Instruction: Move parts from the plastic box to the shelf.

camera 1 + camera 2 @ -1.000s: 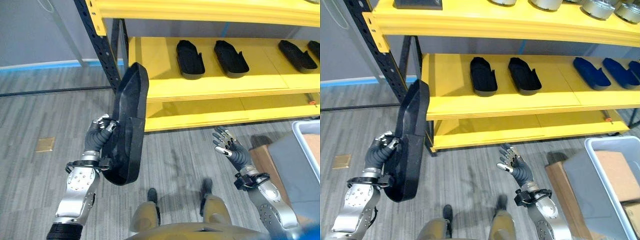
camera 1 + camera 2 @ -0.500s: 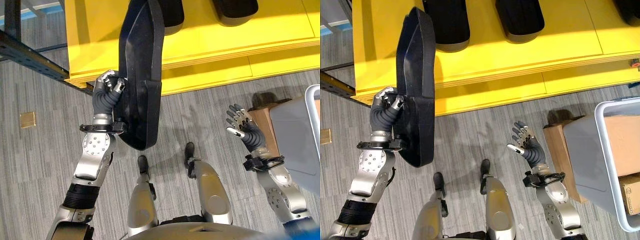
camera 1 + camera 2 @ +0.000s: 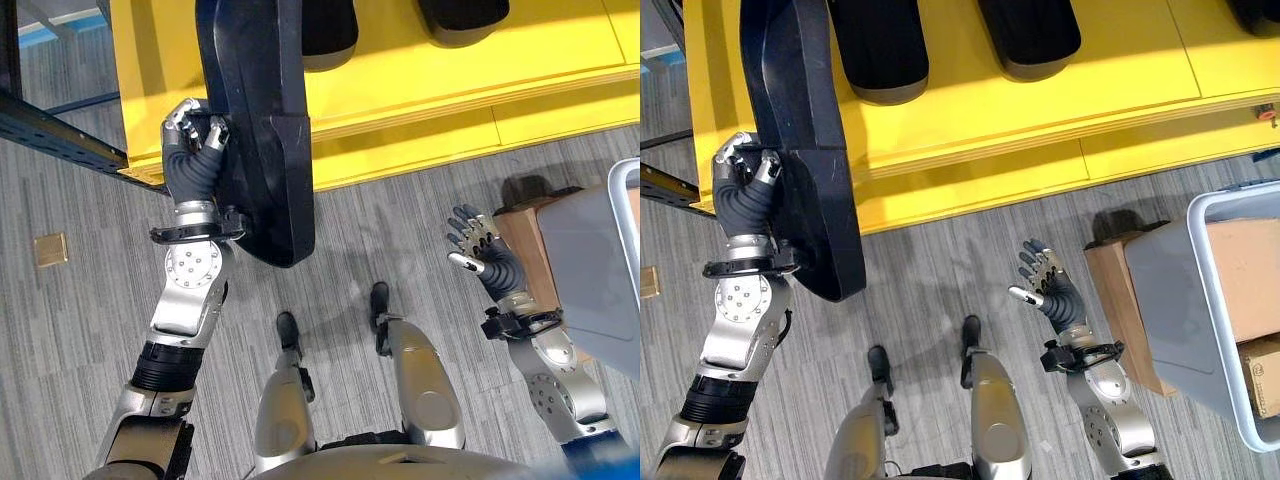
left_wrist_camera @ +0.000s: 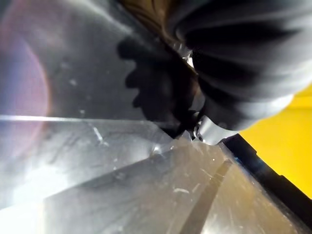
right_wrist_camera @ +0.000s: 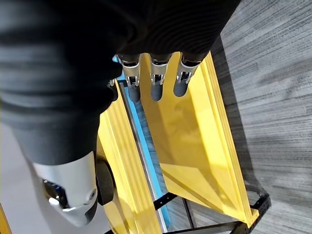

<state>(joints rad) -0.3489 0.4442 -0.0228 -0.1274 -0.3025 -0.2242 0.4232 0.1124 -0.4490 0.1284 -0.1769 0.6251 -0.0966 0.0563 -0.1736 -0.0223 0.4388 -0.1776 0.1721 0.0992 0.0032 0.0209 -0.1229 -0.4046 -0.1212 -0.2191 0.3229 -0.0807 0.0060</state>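
My left hand [image 3: 190, 150] is shut on the edge of a long black moulded part [image 3: 255, 120], also the long black part [image 3: 800, 130]. The part stands on its side, its upper end over the front left corner of the yellow shelf [image 3: 400, 90]. Up close, the part's glossy surface [image 4: 97, 185] lies against the left hand [image 4: 243, 58]. My right hand [image 3: 1045, 285] hangs open and holds nothing over the floor, its straight fingers [image 5: 153, 80] pointing at the shelf [image 5: 195, 136]. The grey plastic box [image 3: 1175, 290] stands to its right.
Two similar black parts [image 3: 880, 50] [image 3: 1025, 35] lie on the shelf board. A dark shelf post [image 3: 50, 130] runs at the left. Cardboard boxes [image 3: 1245, 250] sit inside the plastic box, and a brown carton [image 3: 1115, 300] stands beside it. A tan square [image 3: 50, 250] lies on the floor.
The camera has come closer to the shelf and now looks down. My left hand has moved the black part further over the shelf edge. The right hand stays open.
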